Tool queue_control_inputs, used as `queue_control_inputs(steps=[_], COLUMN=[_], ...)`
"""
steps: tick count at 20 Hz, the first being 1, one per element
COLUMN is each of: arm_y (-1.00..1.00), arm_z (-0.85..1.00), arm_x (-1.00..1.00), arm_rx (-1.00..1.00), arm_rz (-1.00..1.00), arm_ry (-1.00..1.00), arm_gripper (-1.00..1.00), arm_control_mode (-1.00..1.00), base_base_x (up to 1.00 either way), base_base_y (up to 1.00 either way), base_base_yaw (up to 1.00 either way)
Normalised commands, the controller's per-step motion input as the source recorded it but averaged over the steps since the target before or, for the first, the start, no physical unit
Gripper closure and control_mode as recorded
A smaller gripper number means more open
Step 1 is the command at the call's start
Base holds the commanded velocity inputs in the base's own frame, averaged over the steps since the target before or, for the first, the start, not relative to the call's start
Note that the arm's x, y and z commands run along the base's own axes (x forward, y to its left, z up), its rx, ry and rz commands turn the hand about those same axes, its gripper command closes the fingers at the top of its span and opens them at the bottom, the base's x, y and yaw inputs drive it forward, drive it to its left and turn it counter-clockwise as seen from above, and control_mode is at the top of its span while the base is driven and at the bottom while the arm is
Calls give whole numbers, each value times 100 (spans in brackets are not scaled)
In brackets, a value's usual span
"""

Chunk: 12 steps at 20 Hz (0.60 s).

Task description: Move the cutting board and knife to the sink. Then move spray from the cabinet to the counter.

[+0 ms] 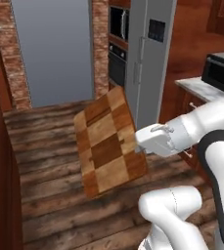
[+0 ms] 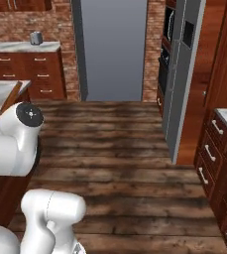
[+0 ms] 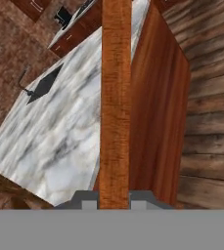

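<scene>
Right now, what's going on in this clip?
The gripper is shut on the cutting board, holding it by one edge in mid-air above the wooden floor. The board hangs tilted, its checkered face showing in the left base view. The hand view looks along the board's edge toward a marble counter. The board has not reached a sink yet.

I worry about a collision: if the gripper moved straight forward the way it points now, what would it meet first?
The gripper grips the cutting board edge-on. Beyond the board lies the marble counter, probably met first, though depth is unclear.
</scene>
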Motion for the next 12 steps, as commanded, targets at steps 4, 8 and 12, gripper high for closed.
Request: queue_control_inputs(steps=[4, 8, 12], arm_y=[0, 0, 0], arm_z=[0, 0, 0], arm_x=[0, 0, 0], arm_rx=[0, 0, 0], arm_rz=[0, 0, 0], arm_ry=[0, 0, 0], arm_gripper=[100, 100, 100], arm_control_mode=[100, 100, 100], base_base_x=[100, 100, 100], base_base_y=[12, 0, 12], base_base_yaw=[-15, -15, -17])
